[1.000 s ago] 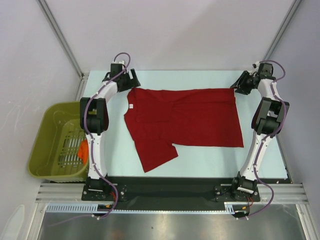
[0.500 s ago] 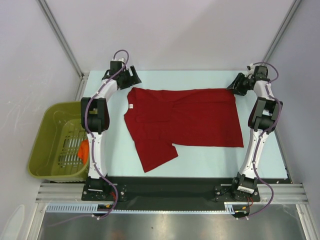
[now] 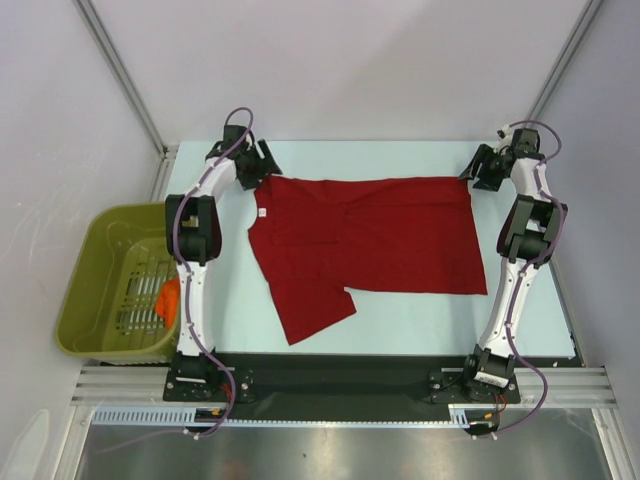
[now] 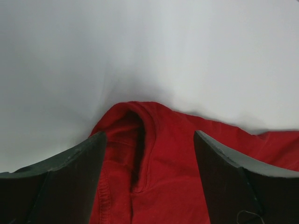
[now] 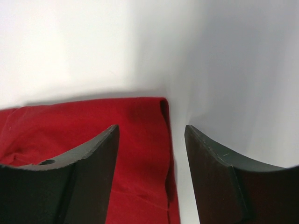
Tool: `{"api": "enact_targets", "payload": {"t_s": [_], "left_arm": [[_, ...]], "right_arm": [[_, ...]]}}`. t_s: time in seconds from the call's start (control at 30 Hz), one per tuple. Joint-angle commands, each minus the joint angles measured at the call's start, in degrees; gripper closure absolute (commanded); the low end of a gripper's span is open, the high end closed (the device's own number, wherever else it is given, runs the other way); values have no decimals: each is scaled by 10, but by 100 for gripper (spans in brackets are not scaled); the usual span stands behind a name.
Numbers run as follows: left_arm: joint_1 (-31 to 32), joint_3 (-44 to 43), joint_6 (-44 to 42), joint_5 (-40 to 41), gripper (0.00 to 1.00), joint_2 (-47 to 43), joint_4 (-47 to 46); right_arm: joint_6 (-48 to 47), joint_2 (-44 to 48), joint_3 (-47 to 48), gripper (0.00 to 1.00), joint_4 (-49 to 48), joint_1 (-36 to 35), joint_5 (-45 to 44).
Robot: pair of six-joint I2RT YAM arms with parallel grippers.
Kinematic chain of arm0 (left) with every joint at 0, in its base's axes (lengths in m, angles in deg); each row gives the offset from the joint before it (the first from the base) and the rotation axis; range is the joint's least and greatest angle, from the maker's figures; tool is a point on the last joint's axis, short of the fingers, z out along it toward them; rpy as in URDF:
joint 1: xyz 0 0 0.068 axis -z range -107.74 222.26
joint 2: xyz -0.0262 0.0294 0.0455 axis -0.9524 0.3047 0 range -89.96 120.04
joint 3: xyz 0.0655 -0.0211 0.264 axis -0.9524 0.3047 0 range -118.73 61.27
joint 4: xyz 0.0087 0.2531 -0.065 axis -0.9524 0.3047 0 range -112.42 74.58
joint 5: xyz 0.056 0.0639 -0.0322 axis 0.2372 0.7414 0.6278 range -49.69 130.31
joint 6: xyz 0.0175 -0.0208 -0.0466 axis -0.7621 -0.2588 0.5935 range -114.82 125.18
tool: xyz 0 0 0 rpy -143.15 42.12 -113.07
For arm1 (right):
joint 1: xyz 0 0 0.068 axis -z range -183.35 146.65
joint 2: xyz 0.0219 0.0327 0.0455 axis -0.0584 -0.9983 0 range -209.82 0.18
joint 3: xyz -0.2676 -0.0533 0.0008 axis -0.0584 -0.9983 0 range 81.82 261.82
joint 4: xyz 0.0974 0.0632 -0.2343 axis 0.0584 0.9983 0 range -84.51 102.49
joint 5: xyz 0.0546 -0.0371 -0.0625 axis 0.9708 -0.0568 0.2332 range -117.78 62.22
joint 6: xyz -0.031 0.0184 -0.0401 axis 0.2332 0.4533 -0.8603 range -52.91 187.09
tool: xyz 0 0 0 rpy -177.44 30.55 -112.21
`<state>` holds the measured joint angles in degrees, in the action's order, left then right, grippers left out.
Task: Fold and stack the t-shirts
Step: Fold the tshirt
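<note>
A red t-shirt [image 3: 365, 240] lies spread on the pale table, folded in half lengthwise, one sleeve pointing toward the near left. My left gripper [image 3: 262, 170] is open at the shirt's far left corner; in the left wrist view the bunched red corner [image 4: 149, 154] sits between its fingers. My right gripper [image 3: 474, 177] is open at the shirt's far right corner; in the right wrist view the red hem corner [image 5: 145, 135] lies between its fingers, with bare table under the right finger.
A green basket [image 3: 112, 285] stands off the table's left edge with an orange cloth [image 3: 168, 300] inside. Metal frame posts rise at the back left and back right. The table's near edge [image 3: 340, 350] meets a black rail.
Both grippers have shifted slightly at the shirt's far corners and stay open. The shirt has not moved.
</note>
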<state>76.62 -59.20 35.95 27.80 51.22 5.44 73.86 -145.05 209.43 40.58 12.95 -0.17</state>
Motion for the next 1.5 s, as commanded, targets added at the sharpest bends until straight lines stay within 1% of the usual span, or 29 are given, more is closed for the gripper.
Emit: {"api": "enact_targets", "payload": {"t_s": [0.0, 0.03, 0.07, 0.13, 0.17, 0.23, 0.27, 0.33, 0.4, 0.43, 0.53, 0.6, 0.63, 0.67, 0.83, 0.97, 1.0, 1.03, 1.07, 1.1, 1.13, 1.17, 1.2, 1.23, 1.3, 1.33, 1.37, 1.4, 1.47], "left_arm": [[-3, -23, 30, 9, 20, 9, 33], [-4, -23, 32, 7, 22, 12, 33], [-5, -23, 39, 0, 27, 14, 27], [-8, -23, 47, -9, 34, 18, 21], [-8, -24, 54, -15, 42, 19, 16], [-10, -24, 60, -24, 49, 24, 8], [-11, -24, 65, -29, 55, 24, 4], [-14, -24, 70, -36, 60, 28, -2], [-15, -22, 74, -37, 67, 29, -8], [-18, -21, 77, -37, 75, 28, -11], [-26, -8, 86, -49, 88, 21, -39], [-33, -11, 91, -53, 98, 23, -57], [-35, -13, 91, -50, 100, 23, -59], [-37, -14, 91, -49, 100, 23, -65], [-41, -11, 91, -34, 100, 22, -80], [-41, -14, 98, -50, 100, 30, -98], [-41, -17, 100, -57, 100, 33, -98], [-41, -17, 103, -60, 100, 36, -93], [-41, -17, 103, -61, 99, 36, -88], [-41, -15, 103, -54, 92, 33, -79], [-41, -12, 98, -49, 78, 30, -73], [-39, -7, 91, -41, 60, 15, -62], [-37, 0, 84, -19, 53, 5, -55], [-36, 1, 63, 2, 36, -7, -35], [-31, 10, 43, 53, 31, -47, -18], [-30, 17, 35, 68, 26, -62, -3], [-28, 27, 34, 82, 25, -76, 2], [-26, 53, 33, 94, 25, -112, 5], [-14, 90, 19, 108, 25, -152, -4]], "right_arm": [[-21, -26, 35, 36, 9, -3, -3], [-19, -32, 38, 36, 9, -4, -3], [-18, -34, 42, 36, 6, -6, 0], [-15, -40, 46, 37, -1, -8, 10], [-15, -49, 57, 38, 2, -8, 9], [-8, -60, 70, 41, 5, -7, 9], [-5, -68, 77, 44, 3, -6, 9], [-2, -80, 93, 46, 6, -6, 9], [2, -95, 113, 56, 16, -7, 20], [4, -96, 115, 68, 16, -8, 24], [5, -101, 112, 80, 23, -11, 32], [6, -102, 110, 90, 26, -11, 24], [10, -103, 106, 96, 24, -10, 16], [15, -102, 105, 100, 21, -8, -4], [76, -90, 91, 100, -28, 7, -46], [96, -100, 108, 100, -59, 8, -34], [94, -108, 125, 98, -54, 7, -21], [91, -116, 141, 89, -34, 4, -19], [91, -124, 153, 84, -24, 2, -18], [91, -123, 163, 82, -17, 1, -14], [93, -118, 161, 78, -6, 1, -16], [101, -102, 156, 75, 0, 1, -22], [110, -92, 143, 69, 6, 6, -43], [119, -81, 138, 59, 20, 9, -55], [134, -49, 136, 53, 39, 22, -82], [136, -37, 135, 46, 66, 26, -99], [135, -26, 133, 44, 78, 30, -116], [133, -11, 127, 43, 88, 35, -135], [140, 27, 95, 42, 110, 47, -151]]}}
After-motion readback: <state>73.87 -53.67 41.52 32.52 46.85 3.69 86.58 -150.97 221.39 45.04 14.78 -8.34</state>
